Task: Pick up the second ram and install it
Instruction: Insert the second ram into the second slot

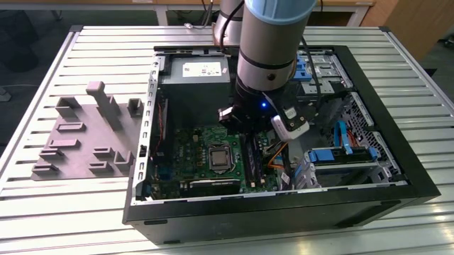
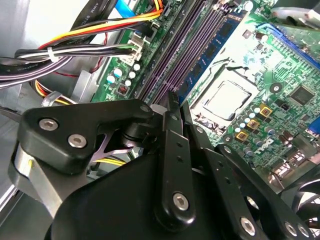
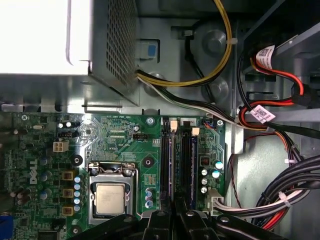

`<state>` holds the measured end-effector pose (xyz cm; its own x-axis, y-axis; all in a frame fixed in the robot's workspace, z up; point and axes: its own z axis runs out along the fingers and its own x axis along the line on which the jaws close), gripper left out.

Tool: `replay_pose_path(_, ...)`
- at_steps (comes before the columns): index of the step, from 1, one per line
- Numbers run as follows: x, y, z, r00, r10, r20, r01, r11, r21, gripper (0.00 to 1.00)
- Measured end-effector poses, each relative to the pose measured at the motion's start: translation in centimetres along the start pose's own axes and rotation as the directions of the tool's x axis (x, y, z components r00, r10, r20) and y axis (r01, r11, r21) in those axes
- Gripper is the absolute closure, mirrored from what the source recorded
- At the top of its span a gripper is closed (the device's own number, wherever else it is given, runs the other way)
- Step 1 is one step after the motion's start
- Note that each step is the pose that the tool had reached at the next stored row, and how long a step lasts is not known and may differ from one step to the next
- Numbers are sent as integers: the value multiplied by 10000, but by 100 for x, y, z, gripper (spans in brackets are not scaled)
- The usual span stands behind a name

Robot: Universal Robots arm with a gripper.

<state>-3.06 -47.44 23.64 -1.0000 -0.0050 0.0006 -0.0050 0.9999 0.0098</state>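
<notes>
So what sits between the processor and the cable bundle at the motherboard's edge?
In the first wrist view, the memory slots with ram seated, then capacitors, lie between the processor and the cable bundle.

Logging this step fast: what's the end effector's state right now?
End effector: fingers drawn together over the memory slots on the motherboard; whether a ram strip is clamped between them cannot be told.

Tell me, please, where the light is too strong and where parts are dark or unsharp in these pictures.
In the first wrist view, the metal box beside the motherboard is blown out white. In the second wrist view, the black gripper is dark but sharp up close, while the processor is washed out by glare. In the exterior view, glare streaks the slatted table.
</notes>
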Motion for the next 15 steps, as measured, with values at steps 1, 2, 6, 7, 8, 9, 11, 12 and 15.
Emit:
replay_pose_path(1, -1, -8, 3, 10000, 17, 0, -17, 10000, 0, 86)
replay_pose_path(2, -1, -17, 5, 10000, 46, 0, -46, 10000, 0, 86)
replay_pose_path(6, -11, -39, 39, 9999, 132, 1, -132, 9999, -9, 86)
replay_pose_path(7, -12, -40, 50, 9999, 153, 0, -153, 9999, -8, 86)
replay_pose_path(8, -14, -40, 64, 9999, 173, 1, -173, 9999, -9, 86)
replay_pose_path(9, -14, -40, 76, 9998, 188, 1, -188, 9998, -10, 86)
replay_pose_path(11, -15, -41, 104, 9998, 204, 2, -204, 9998, -9, 86)
replay_pose_path(12, -15, -41, 117, 9998, 214, 2, -214, 9998, -9, 86)
replay_pose_path(15, -16, -41, 150, 9997, 255, 2, -255, 9997, -9, 86)
